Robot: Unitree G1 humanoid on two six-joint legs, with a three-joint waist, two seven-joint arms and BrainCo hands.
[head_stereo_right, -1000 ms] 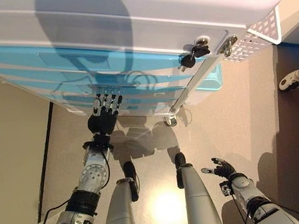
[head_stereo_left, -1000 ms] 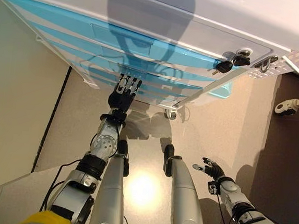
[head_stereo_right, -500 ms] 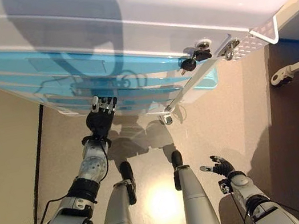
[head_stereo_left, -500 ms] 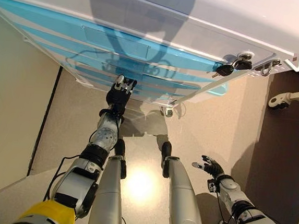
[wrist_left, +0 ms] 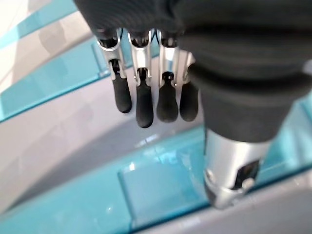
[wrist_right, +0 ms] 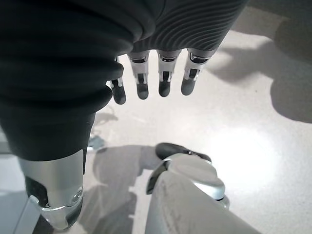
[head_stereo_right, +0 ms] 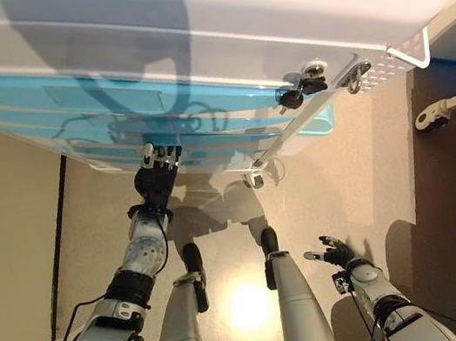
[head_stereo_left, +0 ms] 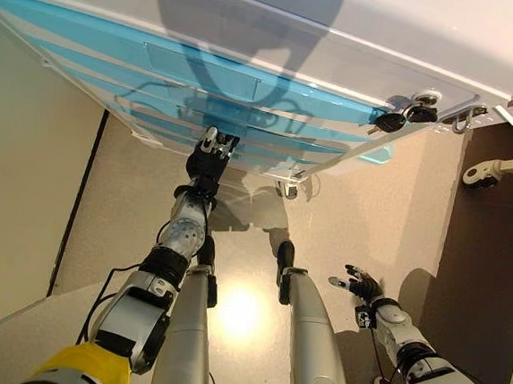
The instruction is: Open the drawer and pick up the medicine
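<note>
A white cabinet (head_stereo_left: 280,23) with several blue see-through drawers (head_stereo_left: 204,72) stands in front of me, and all the drawers look closed. My left hand (head_stereo_left: 208,155) reaches up to one of the lower drawer fronts (head_stereo_left: 274,150). In the left wrist view its fingers (wrist_left: 142,103) are straight and hang just in front of the drawer's recessed grip (wrist_left: 156,190); I cannot tell whether they touch it. My right hand (head_stereo_left: 357,283) hangs low at my right side, open over the floor, its fingers (wrist_right: 151,84) holding nothing. No medicine shows in any view.
A bunch of black keys (head_stereo_left: 400,117) hangs at the cabinet's right top corner beside a white perforated basket (head_stereo_right: 388,63). The cabinet stands on casters (head_stereo_left: 289,191). Another wheeled white frame (head_stereo_left: 479,174) stands at the right. A dark strip (head_stereo_left: 81,199) runs along the floor at the left.
The whole picture has shifted a little, so the camera moved. My left hand stays at the lower drawer fronts and my right hand hangs as before.
</note>
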